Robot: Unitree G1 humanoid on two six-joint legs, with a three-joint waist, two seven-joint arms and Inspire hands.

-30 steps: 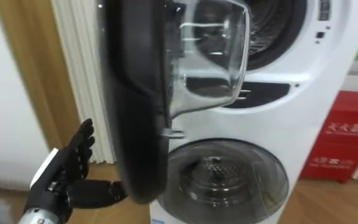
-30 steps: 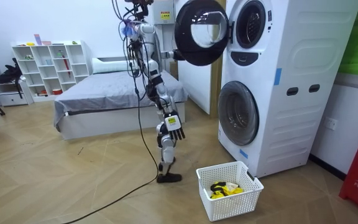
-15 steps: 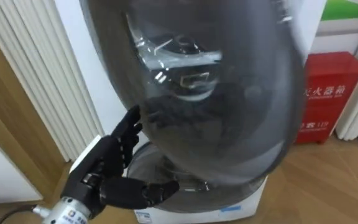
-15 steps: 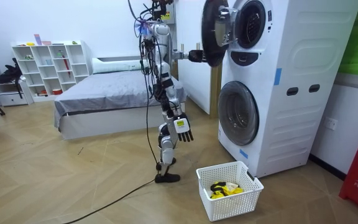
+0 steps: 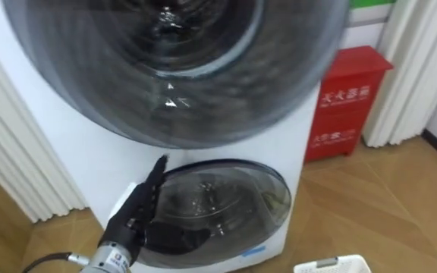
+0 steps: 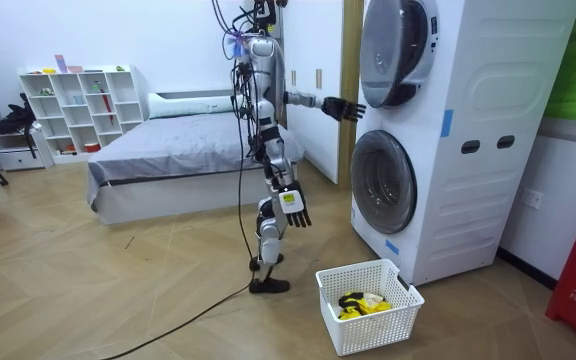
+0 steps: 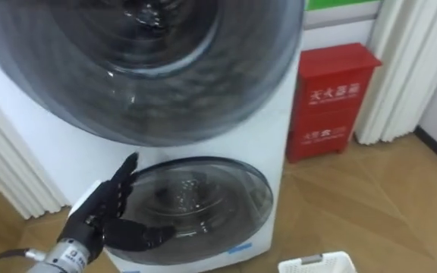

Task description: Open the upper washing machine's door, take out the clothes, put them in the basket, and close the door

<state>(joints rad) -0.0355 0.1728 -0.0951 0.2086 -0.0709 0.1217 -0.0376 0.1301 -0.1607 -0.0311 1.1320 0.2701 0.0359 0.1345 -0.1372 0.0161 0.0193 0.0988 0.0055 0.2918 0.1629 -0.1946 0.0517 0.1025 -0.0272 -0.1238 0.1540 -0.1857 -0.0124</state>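
Washer's upper door [image 5: 173, 68] lay just above & far of left hand [image 5: 133, 218], fingers straight, empty; right hand [image 6: 293, 208] hung lower, farther off.

White stacked washing machine [image 6: 488, 150]: plain white casing, small blue sticker on the side. Its round upper door [image 5: 173, 68] is smoky dark grey, with glints on the glass. The round lower door [image 5: 218, 205] is dark tinted glass inside a silver-grey ring.
Left robot hand [image 5: 139, 212]: black. Right robot hand [image 6: 293, 208]: black, white patch on the back.
Red box-shaped cabinet [image 5: 347, 98]: bright red, white lettering.
White plastic lattice basket [image 6: 353, 330]: open grid pattern; the clothes [image 6: 353, 305] in it are yellow and black.
Pleated curtain [image 5: 423, 68]: white, vertical folds.
Wooden floor [image 6: 118, 300]: light brown, planks in zigzag.
Bed [image 6: 168, 150]: grey cover.
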